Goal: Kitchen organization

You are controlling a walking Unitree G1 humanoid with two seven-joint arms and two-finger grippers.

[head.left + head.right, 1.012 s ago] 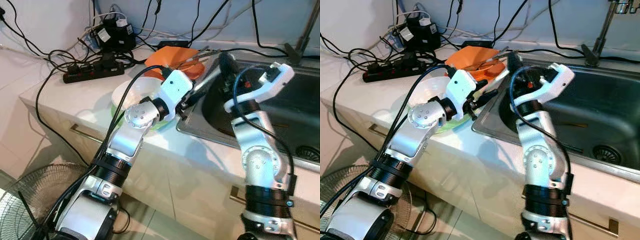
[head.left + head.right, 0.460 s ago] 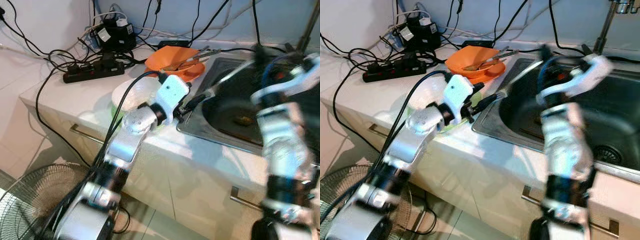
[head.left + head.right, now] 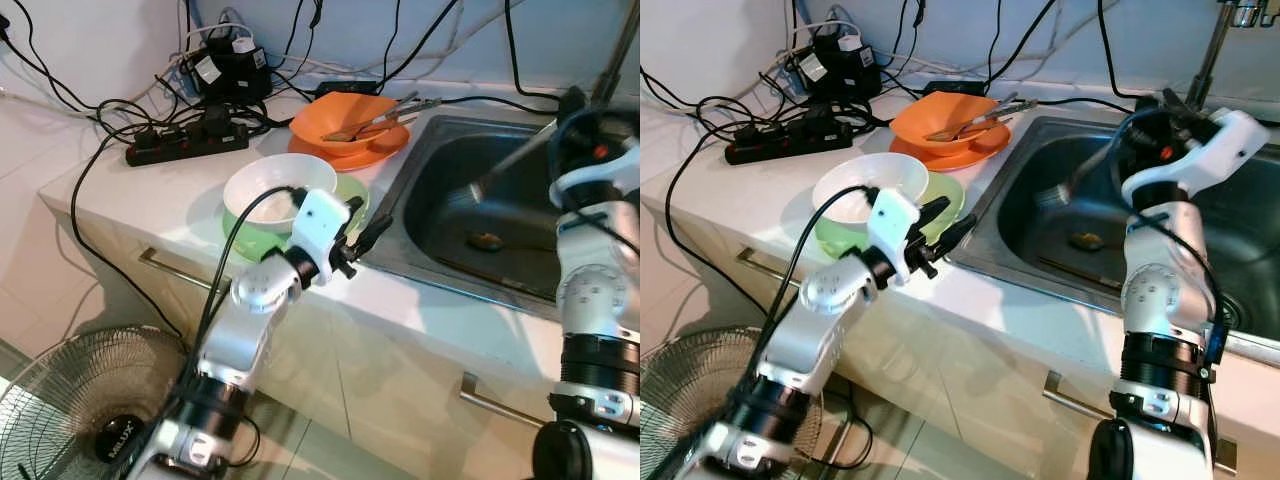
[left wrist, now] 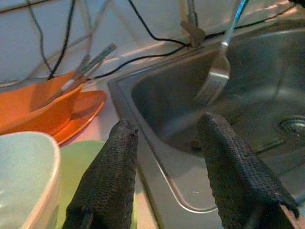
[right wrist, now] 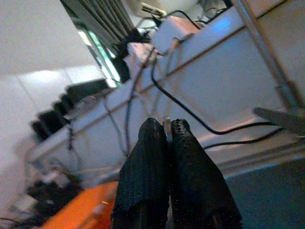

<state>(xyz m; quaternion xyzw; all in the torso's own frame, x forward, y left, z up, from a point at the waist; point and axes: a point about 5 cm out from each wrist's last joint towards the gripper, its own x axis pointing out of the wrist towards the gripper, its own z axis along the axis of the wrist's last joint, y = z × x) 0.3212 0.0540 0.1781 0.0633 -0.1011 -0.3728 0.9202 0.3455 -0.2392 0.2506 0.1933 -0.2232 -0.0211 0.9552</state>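
Since a second ago the right arm has swung away from the left arm and out over the sink. It now holds a fork above the basin, tines pointing down toward the counter side. The right gripper has its two black fingers pressed together on the fork handle, a sliver of metal showing between them in the right wrist view. The left arm has pulled back and dropped lower. The left gripper now sits at the counter edge just beside the sink's front corner, fingers spread apart with nothing between them. Earlier it covered the white bowl; now the bowl is in plain view, resting on a green plate. The blur of half a second ago is gone.

The orange bowl sits on an orange plate behind the white bowl, unchanged, with utensils leaning in it. A small brownish object lies on the sink floor. A black power strip and tangled cables lie at the back left of the counter. A fan stands on the floor below; its hub carries white lettering, too small to read for sure.
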